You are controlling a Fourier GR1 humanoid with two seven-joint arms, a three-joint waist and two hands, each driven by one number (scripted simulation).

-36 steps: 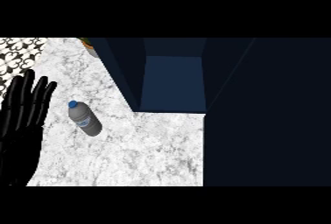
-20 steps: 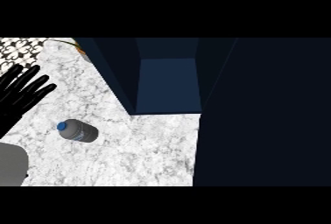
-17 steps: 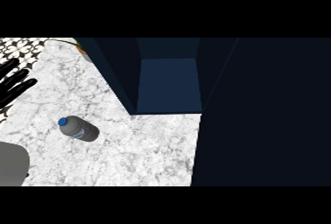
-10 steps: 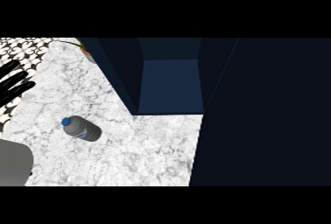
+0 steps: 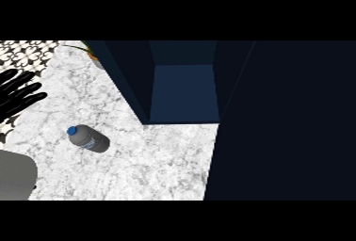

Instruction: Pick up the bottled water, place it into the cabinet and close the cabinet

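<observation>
The bottled water [image 5: 89,139] is on the white marble counter [image 5: 146,164], grey-bodied with a blue label, its blue cap pointing to the upper left. My left hand [image 5: 18,95] shows at the left edge, up and to the left of the bottle and apart from it, fingers spread straight, holding nothing. A grey object [image 5: 14,176] fills the lower left corner. The dark blue cabinet [image 5: 184,89] stands open at the top centre, its inside bare. The right hand is out of view.
A dark panel [image 5: 285,122], perhaps the cabinet's door, covers the whole right side. A small orange and green object [image 5: 91,52] peeks out by the cabinet's upper left corner. A black-and-white patterned surface [image 5: 24,49] borders the counter at the far left.
Over the frames the view shifted and the bottle slid lower in the picture. My left hand drew back toward the left edge, still open. Since half a second ago little differs.
</observation>
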